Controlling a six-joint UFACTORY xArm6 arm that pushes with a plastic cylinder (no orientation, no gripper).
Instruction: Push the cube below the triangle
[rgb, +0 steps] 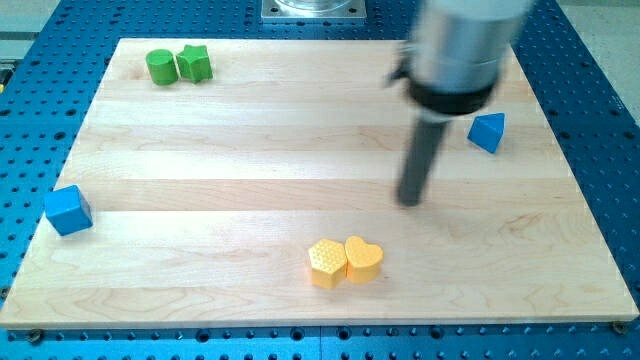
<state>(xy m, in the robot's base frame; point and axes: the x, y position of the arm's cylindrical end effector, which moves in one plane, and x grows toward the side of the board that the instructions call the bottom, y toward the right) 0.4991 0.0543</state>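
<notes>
My tip (409, 200) on bare wooden board (200, 170).
Blue cube (68, 210) far left; blue triangle (488, 131) upper right; I have no fingers.

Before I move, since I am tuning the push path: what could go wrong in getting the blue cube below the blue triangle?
The blue cube sits at the board's left edge, partly overhanging, so a poorly angled push could knock it off. My tip is far across the board, near the blue triangle, so the long push may let the cube slip aside. The yellow hexagon and yellow heart lie near a low path and could get bumped.
</notes>
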